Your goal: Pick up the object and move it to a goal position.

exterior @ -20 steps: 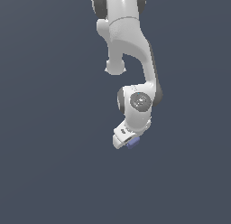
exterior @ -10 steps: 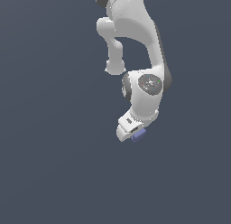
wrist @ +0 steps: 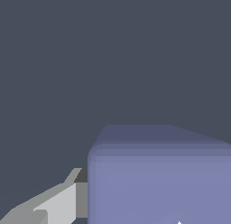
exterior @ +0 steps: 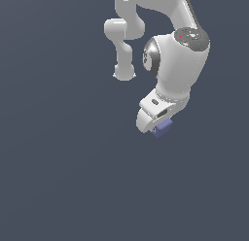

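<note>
The object, a small periwinkle blue-purple cube (exterior: pixel 162 129), peeks out from under the white hand of my gripper (exterior: pixel 158 124) in the exterior view, held up off the dark surface. Only part of the cube shows there; the fingers are hidden behind the hand. In the wrist view the cube (wrist: pixel 162 178) fills a large part of the picture, and one grey finger (wrist: pixel 54 205) presses against its side. The other finger is out of that picture. My gripper is shut on the cube.
The white arm (exterior: pixel 177 55) bends down from above, with an elbow link (exterior: pixel 124 45) toward the exterior view's left. Plain dark grey-blue ground lies all around; no goal marker shows.
The arm has carried the cube upward and toward the exterior view's right over the last second. The hold on the cube is unchanged.
</note>
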`<state>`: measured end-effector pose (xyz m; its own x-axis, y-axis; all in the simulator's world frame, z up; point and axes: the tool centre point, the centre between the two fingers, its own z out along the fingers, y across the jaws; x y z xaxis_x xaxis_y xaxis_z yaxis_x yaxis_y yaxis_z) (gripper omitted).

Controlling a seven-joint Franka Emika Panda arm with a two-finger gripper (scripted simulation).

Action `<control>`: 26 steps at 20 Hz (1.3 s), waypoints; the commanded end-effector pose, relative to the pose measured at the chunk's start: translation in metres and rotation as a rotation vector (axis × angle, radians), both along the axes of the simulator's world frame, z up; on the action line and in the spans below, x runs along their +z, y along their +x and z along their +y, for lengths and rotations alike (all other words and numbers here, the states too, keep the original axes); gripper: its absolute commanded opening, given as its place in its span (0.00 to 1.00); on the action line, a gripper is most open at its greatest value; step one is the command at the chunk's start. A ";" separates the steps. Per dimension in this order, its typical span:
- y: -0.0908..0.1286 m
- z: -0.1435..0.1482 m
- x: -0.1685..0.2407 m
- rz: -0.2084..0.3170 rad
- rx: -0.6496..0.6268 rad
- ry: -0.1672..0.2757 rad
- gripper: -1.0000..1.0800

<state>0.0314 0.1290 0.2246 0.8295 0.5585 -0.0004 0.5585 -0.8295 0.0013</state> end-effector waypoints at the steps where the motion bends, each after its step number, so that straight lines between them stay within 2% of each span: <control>1: -0.004 0.008 0.030 0.000 0.000 0.000 0.00; 16: -0.022 0.055 0.195 0.001 -0.001 0.001 0.00; 26: -0.026 0.073 0.259 0.001 -0.002 0.002 0.00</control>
<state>0.0053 0.2008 0.4765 0.8301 0.5576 0.0010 0.5576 -0.8301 0.0001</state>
